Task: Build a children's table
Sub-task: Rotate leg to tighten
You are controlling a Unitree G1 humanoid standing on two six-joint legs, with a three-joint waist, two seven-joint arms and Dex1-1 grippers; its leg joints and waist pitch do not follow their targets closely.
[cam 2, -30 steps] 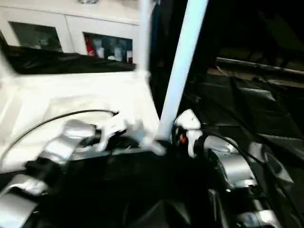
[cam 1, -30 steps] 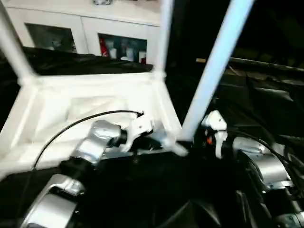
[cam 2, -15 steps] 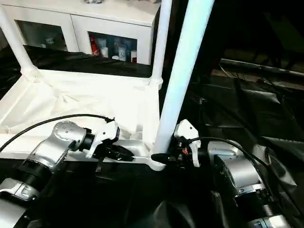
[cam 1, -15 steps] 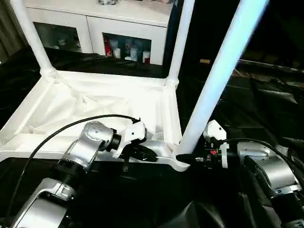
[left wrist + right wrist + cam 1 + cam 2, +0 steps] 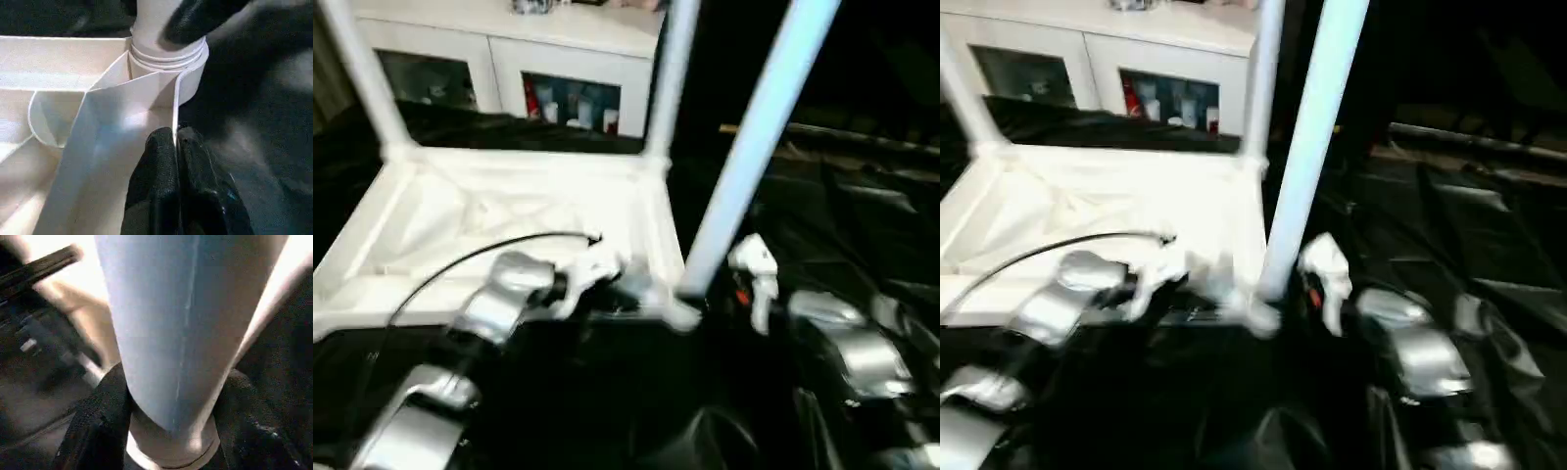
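Note:
The children's table lies upside down, its white tabletop (image 5: 509, 211) showing the ribbed underside. Legs stand at the far-left corner (image 5: 357, 78) and the far-right corner (image 5: 671, 78). A third leg (image 5: 754, 137) rises, leaning, from the near-right corner socket (image 5: 168, 63). My right gripper (image 5: 705, 299) is at that leg's base, and its black fingers (image 5: 105, 406) press on both sides of the leg (image 5: 166, 308). My left gripper (image 5: 175, 147) is shut on the tabletop's thin side wall just beside that socket, and it also shows as the left gripper (image 5: 626, 289) at the near edge.
A white glass-door cabinet (image 5: 538, 69) stands behind the table. Crinkled black sheeting (image 5: 842, 196) covers the surface all round. A black cable (image 5: 489, 250) arcs over my left forearm. My right gripper's finger (image 5: 200, 17) shows against the leg in the left wrist view.
The head camera's picture has barely shifted. My right gripper's fingers have drawn in round the leg's base. The left gripper keeps its hold on the wall.

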